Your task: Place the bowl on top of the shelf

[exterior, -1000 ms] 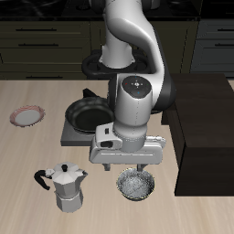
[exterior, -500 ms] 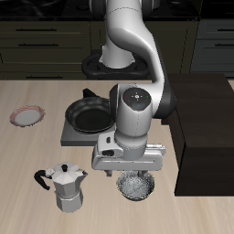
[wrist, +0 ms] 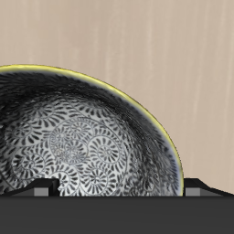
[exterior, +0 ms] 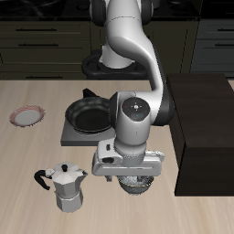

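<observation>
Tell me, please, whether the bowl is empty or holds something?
Empty: the wrist view shows the bowl's patterned inside bare, with nothing lying in it.

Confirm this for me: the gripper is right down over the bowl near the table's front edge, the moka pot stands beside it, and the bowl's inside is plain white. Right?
Not quite. The gripper is down over the bowl and the moka pot stands beside it, but the bowl's inside is not plain white: the wrist view shows a dense mottled black-and-white swirl pattern across it.
</observation>
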Available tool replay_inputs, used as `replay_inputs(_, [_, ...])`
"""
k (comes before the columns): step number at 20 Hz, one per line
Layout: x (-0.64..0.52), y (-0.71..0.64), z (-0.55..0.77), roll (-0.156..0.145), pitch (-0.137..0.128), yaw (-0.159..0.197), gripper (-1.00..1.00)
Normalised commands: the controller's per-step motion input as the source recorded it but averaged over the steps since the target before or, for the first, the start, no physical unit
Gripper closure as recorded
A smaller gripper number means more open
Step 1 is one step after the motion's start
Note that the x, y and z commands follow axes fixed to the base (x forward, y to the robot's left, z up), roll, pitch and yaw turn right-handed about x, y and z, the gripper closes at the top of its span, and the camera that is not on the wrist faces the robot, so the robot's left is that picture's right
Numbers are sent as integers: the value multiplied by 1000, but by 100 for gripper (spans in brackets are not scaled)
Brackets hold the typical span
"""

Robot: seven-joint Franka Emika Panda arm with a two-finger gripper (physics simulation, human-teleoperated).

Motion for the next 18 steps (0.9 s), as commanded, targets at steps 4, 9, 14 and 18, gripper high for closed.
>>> replay_inputs(4, [0, 13, -140, 18, 20, -8, -100])
replay_inputs(9, [-36, 3, -6, 8, -6, 5, 100])
replay_inputs(14, [4, -6, 59, 7, -10, -4, 100])
replay_inputs(18, [-9, -4, 59, 11, -7, -8, 100])
